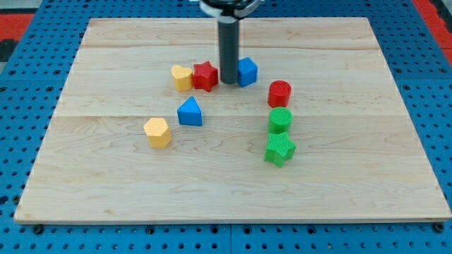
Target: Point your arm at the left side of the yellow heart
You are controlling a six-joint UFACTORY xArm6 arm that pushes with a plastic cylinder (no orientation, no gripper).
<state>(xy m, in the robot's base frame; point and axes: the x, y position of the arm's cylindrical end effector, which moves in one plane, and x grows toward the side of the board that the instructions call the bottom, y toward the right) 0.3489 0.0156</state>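
Observation:
The yellow heart lies above the board's middle, left of centre, touching the red star on its right. My tip stands between the red star and a blue block, close to both. The tip is to the right of the yellow heart, with the red star between them.
A blue triangular block and a yellow hexagon lie below the heart. A red cylinder, a green cylinder and a green star form a column on the right. The wooden board rests on a blue pegboard.

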